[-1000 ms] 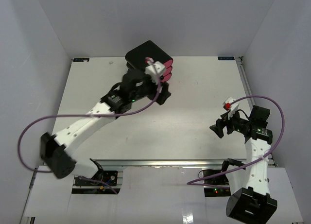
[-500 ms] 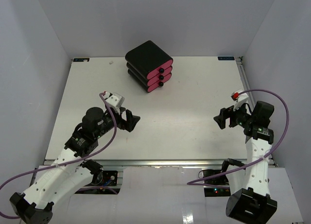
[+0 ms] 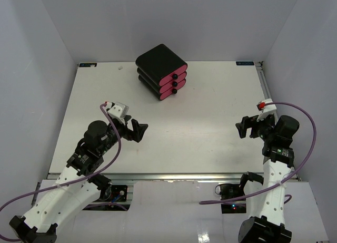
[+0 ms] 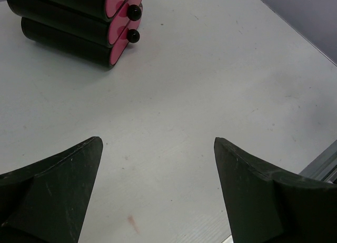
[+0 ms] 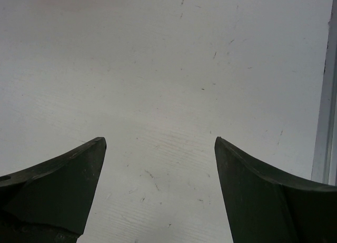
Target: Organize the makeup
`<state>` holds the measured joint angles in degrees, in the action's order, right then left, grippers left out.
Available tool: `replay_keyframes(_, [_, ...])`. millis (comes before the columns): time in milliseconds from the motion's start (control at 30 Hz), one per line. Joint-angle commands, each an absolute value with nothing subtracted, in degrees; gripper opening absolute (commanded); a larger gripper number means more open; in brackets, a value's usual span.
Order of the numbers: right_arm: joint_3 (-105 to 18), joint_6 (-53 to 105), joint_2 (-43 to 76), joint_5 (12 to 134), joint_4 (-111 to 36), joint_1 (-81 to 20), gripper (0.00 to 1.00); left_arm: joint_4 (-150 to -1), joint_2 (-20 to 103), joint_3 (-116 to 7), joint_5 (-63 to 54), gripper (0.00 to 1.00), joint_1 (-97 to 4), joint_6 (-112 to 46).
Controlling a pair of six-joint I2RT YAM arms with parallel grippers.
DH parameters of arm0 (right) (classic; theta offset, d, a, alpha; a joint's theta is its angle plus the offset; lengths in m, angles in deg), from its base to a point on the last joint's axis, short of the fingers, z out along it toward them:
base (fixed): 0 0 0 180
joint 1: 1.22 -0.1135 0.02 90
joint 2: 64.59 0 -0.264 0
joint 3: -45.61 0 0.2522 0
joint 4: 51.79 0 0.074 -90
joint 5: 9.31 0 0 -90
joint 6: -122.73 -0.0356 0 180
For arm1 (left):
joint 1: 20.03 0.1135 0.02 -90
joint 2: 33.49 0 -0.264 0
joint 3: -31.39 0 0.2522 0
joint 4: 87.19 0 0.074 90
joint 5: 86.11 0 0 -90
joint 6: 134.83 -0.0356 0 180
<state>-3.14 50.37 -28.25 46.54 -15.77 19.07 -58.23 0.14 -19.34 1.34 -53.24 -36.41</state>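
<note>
well, you won't find any makeup lying loose: no tube or bottle shows on the table (image 3: 210, 95) in any of the three views, so where it is cannot be told for sure. a fair guess is that it sits inside the black box (image 3: 159, 62) at the far side, whose three pink drawers (image 3: 174, 84) all look pushed shut, knobs (image 4: 134, 12) facing the arms. your left gripper (image 3: 138, 131) hovers over the near left part of the table, jaws spread wide with nothing between them, and the box is well apart from it. your right gripper (image 3: 244, 128) hangs near the right edge, jaws likewise wide and empty over bare surface. judging from this, the sorting looks done or close to it, and you are at the parking step. if so, the next move asks only that you settle both arms away from the box. if a drawer is not quite home, a gentle push on its front from the left arm would serve.
</note>
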Motion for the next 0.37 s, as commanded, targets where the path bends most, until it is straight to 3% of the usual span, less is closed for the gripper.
replay_keyframes(0, [-2.8, 47.5, -28.8, 49.1, -18.8, 19.4, 0.9, -58.6, 0.1, -19.4, 1.2, 0.98, -53.0, -36.1])
replay_keyframes(333, [-1.7, 47.2, -30.0, 49.5, -19.1, 19.5, 0.9, -58.7, 0.8, -19.1, 1.2, 0.98, -53.0, -36.1])
